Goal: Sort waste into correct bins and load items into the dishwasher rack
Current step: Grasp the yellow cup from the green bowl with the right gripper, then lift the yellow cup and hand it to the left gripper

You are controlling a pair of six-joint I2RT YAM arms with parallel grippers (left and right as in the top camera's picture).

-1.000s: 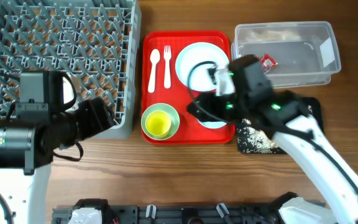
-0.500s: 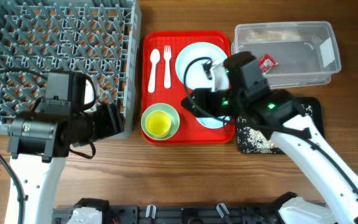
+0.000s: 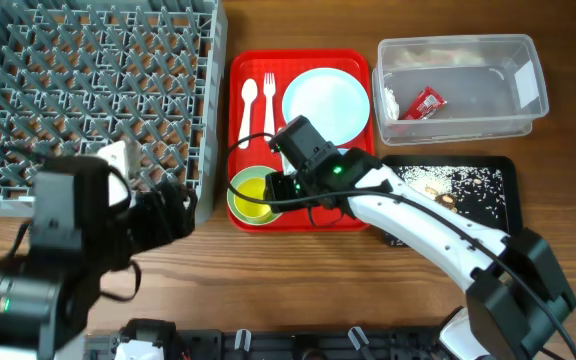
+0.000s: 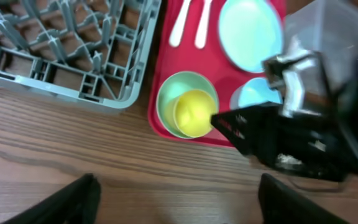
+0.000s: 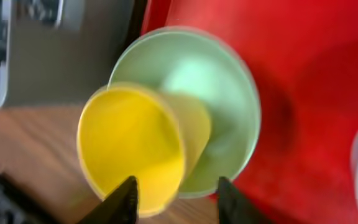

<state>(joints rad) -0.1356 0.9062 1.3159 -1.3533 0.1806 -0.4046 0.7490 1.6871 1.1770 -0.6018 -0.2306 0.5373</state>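
The yellow cup (image 3: 254, 196) stands in a pale green bowl (image 3: 235, 190) at the red tray's front left; both show in the right wrist view, cup (image 5: 129, 146) and bowl (image 5: 216, 99). My right gripper (image 3: 276, 188) (image 5: 176, 198) is open, one finger in front of the cup and one over the bowl's rim. The second bowl (image 4: 253, 96) is partly hidden by the right arm. The plate (image 3: 325, 102), fork (image 3: 267, 105) and spoon (image 3: 248, 110) lie on the tray. My left gripper (image 3: 168, 212) (image 4: 179, 205) is open over bare wood by the rack (image 3: 98, 80). The red wrapper (image 3: 428, 102) lies in the clear tub (image 3: 513, 112). Crumbs (image 3: 438, 185) lie in the black tray (image 3: 493, 168).
The red serving tray (image 3: 303, 60) sits between the rack and the two bins. The right arm stretches from the front right across the black tray's left end to the red tray. The left arm's body is at the front left.
The right gripper has moved left from over the second bowl to the yellow cup. The left arm has shifted toward the front of the table.
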